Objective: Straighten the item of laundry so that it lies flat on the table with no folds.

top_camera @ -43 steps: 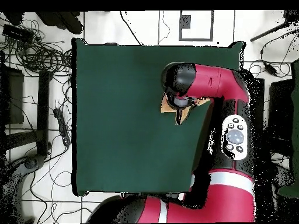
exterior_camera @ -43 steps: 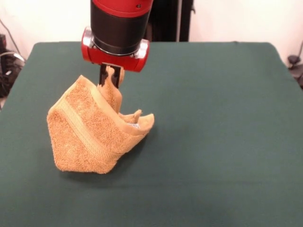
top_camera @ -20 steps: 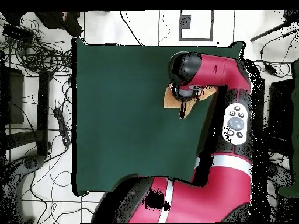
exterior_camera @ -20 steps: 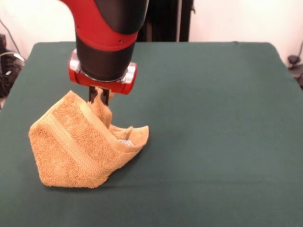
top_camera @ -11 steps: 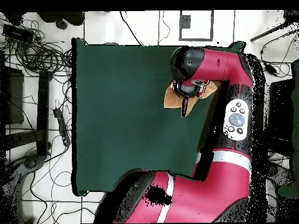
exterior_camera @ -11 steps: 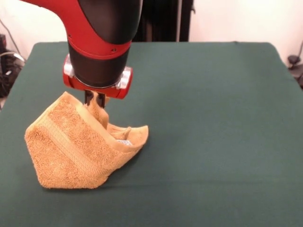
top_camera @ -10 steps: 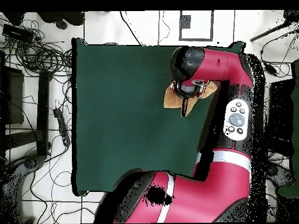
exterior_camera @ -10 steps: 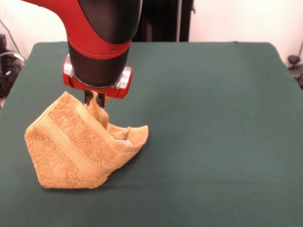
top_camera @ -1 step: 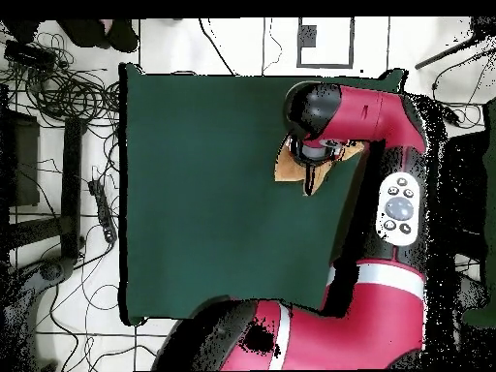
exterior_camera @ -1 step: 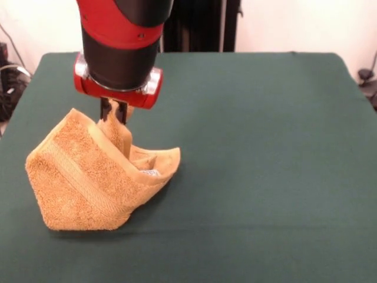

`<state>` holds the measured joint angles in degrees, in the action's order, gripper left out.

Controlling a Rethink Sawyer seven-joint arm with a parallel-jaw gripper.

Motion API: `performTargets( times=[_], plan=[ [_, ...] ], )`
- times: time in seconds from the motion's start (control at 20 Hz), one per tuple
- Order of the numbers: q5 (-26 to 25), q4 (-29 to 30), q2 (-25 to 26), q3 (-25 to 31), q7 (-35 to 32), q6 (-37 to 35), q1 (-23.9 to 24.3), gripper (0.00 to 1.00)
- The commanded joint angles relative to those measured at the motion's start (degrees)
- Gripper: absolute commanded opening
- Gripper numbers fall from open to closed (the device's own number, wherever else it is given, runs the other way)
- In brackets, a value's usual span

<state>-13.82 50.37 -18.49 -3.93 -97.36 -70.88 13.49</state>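
Front view, nearest to farthest. The foreground is taken up by the bare green cloth of the table (exterior_camera @ -1 step: 265,177). On the left part of the table the towel (exterior_camera @ -1 step: 82,183) is seen, an orange-tan terry cloth that is raised into a tent-like shape and not laid flat. Its lower edge rests on the table, while its upper portion is drawn up to a peak. A paler woven band (exterior_camera @ -1 step: 76,177) is seen running diagonally across the nearer face. Behind that face, a folded flap (exterior_camera @ -1 step: 159,160) is turned toward the right, and a small white label is visible in the fold.

At the peak, a narrow strip of towel is clamped between the two dark fingers of the gripper (exterior_camera @ -1 step: 113,112), which are closed together on the cloth. Above the fingers, the red ring and black cylinder of the arm (exterior_camera @ -1 step: 121,47) are shown coming down from the top edge.

Overhead view. The towel (top_camera @ -1 step: 288,167) is largely hidden beneath the arm (top_camera @ -1 step: 358,116), only tan edges being visible near the table's right side. Cables (top_camera @ -1 step: 48,87) are seen on the floor beside the table (top_camera @ -1 step: 194,194).
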Motion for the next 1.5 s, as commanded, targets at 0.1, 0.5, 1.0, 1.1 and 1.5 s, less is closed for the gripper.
performTargets(
  times=[0.1, 0.5, 1.0, 1.1, 1.5],
  plan=[
    [-5.2, 17.3, -6.9, 2.8, 12.1, 7.9, -0.8, 1.00],
    [-11.4, 28.0, -11.4, 3.0, 9.6, 18.2, -0.4, 1.00],
    [-13.1, 27.8, -11.1, 4.4, 6.2, 17.4, 0.6, 1.00],
    [-12.4, 27.1, -10.6, 5.2, 6.4, 16.1, 1.2, 1.00],
    [-9.2, 25.4, -9.3, 7.9, 5.6, 15.2, 3.5, 1.00]
  ],
)
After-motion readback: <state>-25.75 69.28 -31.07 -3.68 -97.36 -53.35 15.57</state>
